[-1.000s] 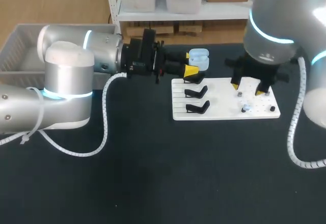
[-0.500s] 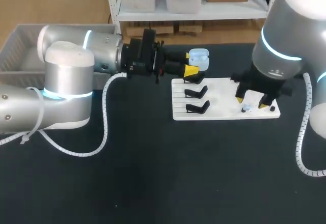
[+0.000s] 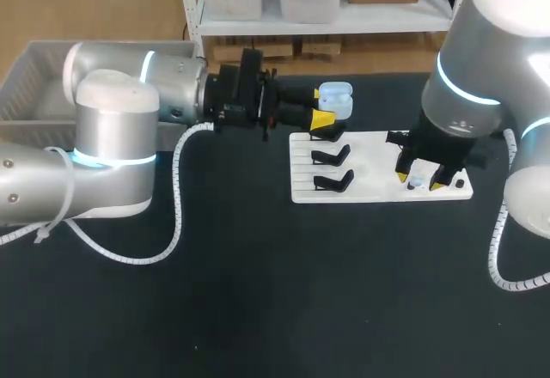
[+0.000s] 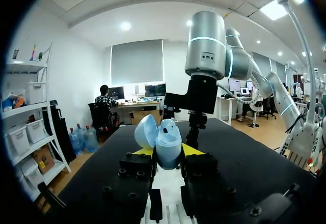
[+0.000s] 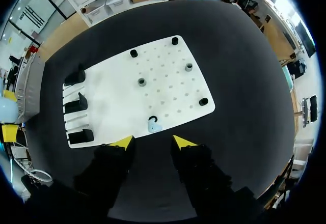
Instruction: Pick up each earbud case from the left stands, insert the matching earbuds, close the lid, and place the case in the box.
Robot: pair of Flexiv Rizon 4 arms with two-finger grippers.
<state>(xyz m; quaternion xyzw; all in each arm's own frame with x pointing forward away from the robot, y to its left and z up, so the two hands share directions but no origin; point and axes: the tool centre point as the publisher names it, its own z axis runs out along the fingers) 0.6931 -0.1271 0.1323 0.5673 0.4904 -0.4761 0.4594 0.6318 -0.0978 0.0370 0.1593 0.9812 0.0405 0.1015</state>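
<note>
My left gripper (image 3: 323, 108) is shut on a light blue earbud case (image 3: 335, 96) with its lid open, held above the far left corner of the white board (image 3: 369, 150). In the left wrist view the case (image 4: 162, 141) sits between the yellow tips of the left gripper (image 4: 164, 150). My right gripper (image 3: 421, 178) hangs open over the board's near right part. A small light blue earbud (image 5: 153, 127) stands on the board (image 5: 117, 96) just ahead of the right gripper (image 5: 150, 142), and neither finger touches it.
Three black stands (image 3: 331, 156) line the board's left side, all bare. Several small round holders (image 5: 142, 82) dot the board's right half. A grey box (image 3: 26, 77) sits at the table's far left. Dark table surface lies open in front of the board.
My right gripper has come almost straight down over the earbud, with its fingers a little closer together. The left arm and case have not moved.
</note>
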